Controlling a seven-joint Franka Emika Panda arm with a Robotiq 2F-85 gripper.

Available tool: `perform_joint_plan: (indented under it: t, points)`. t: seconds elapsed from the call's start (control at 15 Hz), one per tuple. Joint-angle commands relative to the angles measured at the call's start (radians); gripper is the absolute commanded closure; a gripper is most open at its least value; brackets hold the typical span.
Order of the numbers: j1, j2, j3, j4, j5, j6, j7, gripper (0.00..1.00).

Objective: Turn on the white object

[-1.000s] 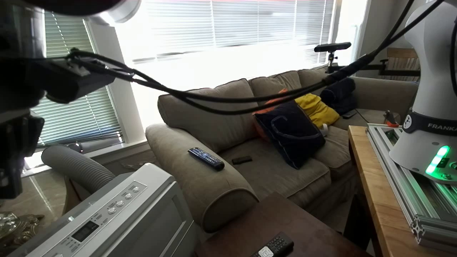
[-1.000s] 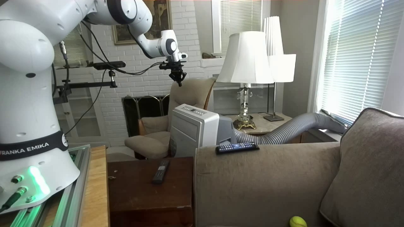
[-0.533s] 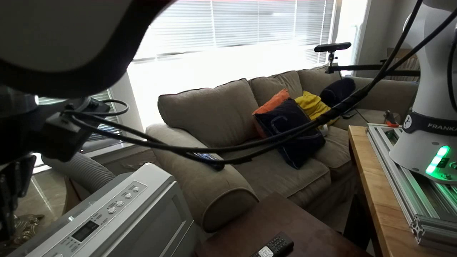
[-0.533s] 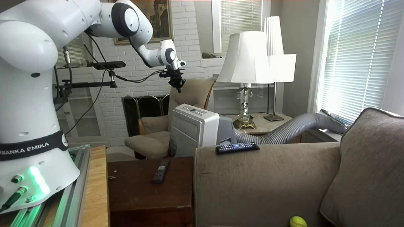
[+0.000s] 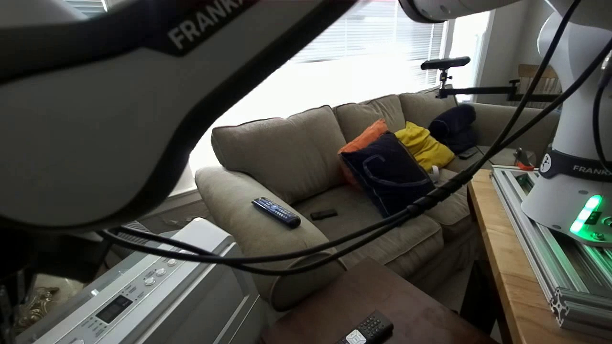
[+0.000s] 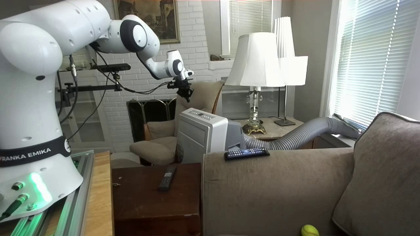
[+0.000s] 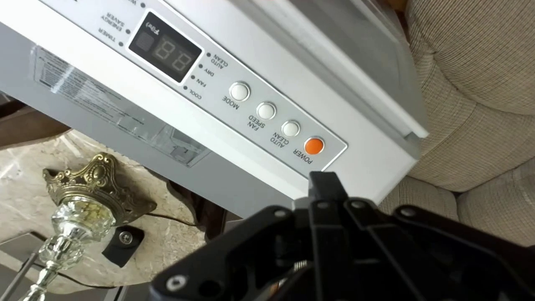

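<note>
The white object (image 7: 368,159) is a boxy appliance with a top panel. Its display (image 7: 165,47) looks unlit. A row of buttons ends in an orange POWER button (image 7: 314,146), below which my gripper (image 7: 328,179) shows in the wrist view. The jaws are closed together with nothing between them. In both exterior views the white object shows as well (image 5: 215,286) (image 6: 197,131). In an exterior view my gripper (image 6: 187,98) points down, apart from and above the white object's panel. At the left edge of an exterior view, the arm shows, but the gripper's fingers are out of the frame.
A grey hose (image 6: 295,132) runs from the appliance's back to the window. A lamp (image 6: 254,111) stands on a side table behind it. The sofa arm (image 6: 279,183) with a remote (image 6: 246,154) is beside it. A brown chest (image 6: 154,203) bears another remote (image 6: 167,178). Cables (image 5: 306,267) hang from the arm.
My gripper has moved steadily down toward the white object's top panel. In an exterior view the arm and its cables have come lower and cover more of the window and appliance. The appliance has not moved.
</note>
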Motion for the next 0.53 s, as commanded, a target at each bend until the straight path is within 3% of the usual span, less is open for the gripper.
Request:
perform_joint_plan:
  t: [0.0, 0.47]
  points:
    - [0.026, 0.104, -0.024, 0.134, -0.015, 0.012, 0.012, 1.0]
    - [0.052, 0.228, -0.054, 0.29, -0.008, 0.018, 0.021, 1.0]
